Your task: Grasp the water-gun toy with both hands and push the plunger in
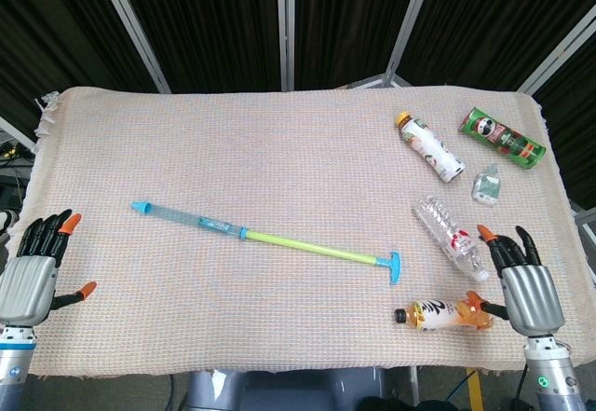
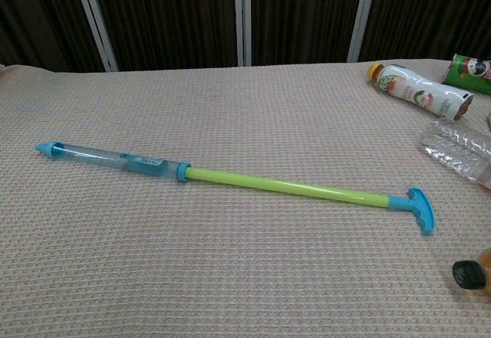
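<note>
The water-gun toy [image 1: 242, 234] lies flat on the woven cloth, its clear blue barrel [image 2: 115, 159] pointing left. Its yellow-green plunger rod [image 2: 284, 187] is pulled far out to the right and ends in a blue T-handle [image 1: 395, 267] [image 2: 420, 209]. My left hand [image 1: 30, 276] hovers at the table's near left edge, fingers spread, holding nothing. My right hand [image 1: 523, 285] is at the near right edge, fingers apart and empty, well right of the T-handle. Neither hand touches the toy, and neither appears in the chest view.
An orange drink bottle [image 1: 442, 313] lies just left of my right hand. A clear crushed bottle [image 1: 452, 236], a peach drink bottle [image 1: 430, 145], a green chip can [image 1: 501, 137] and a small bottle [image 1: 486, 185] lie at the back right. The cloth [image 1: 233, 150] covers the table.
</note>
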Controlling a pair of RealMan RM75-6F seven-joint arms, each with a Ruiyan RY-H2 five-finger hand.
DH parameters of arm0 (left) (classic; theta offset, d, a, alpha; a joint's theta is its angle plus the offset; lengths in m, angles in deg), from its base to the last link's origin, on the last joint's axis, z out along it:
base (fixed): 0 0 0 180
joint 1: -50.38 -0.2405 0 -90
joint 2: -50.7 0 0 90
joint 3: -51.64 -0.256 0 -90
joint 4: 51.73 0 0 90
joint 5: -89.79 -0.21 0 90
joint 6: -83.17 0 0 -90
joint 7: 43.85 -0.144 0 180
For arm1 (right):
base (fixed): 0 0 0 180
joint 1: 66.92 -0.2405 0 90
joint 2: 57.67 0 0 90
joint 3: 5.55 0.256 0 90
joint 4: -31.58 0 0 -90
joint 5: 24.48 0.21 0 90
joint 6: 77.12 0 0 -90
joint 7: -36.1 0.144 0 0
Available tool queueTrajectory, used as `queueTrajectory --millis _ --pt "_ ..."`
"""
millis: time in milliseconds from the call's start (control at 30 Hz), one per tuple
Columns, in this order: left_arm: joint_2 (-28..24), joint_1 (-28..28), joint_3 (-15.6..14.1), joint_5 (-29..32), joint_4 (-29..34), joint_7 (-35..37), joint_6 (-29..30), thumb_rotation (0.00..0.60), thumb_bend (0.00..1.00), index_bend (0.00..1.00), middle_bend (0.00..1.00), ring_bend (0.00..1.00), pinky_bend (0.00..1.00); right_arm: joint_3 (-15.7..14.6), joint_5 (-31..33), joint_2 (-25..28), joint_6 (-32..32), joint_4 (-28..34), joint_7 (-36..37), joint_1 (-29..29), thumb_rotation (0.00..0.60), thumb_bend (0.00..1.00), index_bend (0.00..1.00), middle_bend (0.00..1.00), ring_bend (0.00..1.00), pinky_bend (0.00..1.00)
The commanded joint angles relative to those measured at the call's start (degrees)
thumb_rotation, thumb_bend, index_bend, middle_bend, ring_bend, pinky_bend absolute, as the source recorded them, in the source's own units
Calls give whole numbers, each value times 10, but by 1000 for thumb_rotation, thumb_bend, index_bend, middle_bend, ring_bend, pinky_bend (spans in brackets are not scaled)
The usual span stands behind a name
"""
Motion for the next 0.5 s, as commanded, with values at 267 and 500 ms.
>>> queueTrajectory --millis 267,500 --pt "12 8 12 25 -14 -19 -29 600 0 0 0 0 0 71 134 -45 260 48 -119 -160 600 0 285 1000 1000 1000" --pt "16 6 16 34 -20 -24 -37 600 0 0 0 0 0 102 281 -124 334 1 -194 -225 600 56 422 1000 1000 1000"
